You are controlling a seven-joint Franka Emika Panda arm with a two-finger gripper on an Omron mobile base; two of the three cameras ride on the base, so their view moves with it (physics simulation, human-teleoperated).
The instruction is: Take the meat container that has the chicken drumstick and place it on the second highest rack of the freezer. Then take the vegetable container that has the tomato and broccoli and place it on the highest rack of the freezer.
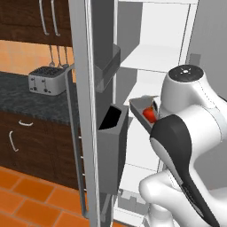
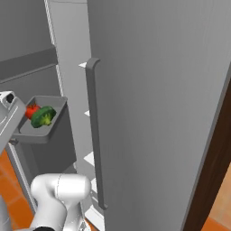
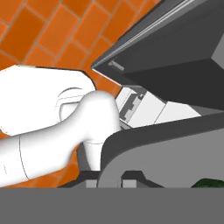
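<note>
Gripper (image 3: 109, 179) is pinched on the vegetable container (image 2: 40, 128); tray should be kept level while raised to the freezer's (image 1: 159, 57) top rack.

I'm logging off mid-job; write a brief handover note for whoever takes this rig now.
Hand: shut on the vegetable tray, gripping its rim and holding it raised in the open freezer doorway.
Things: tomato and broccoli lie in the tray. The meat tray's place cannot be told from these views.
Done: vegetable tray picked up and brought to the freezer.
Left: set it on the highest rack, release, withdraw; check the meat tray sits on the second highest rack.
</note>
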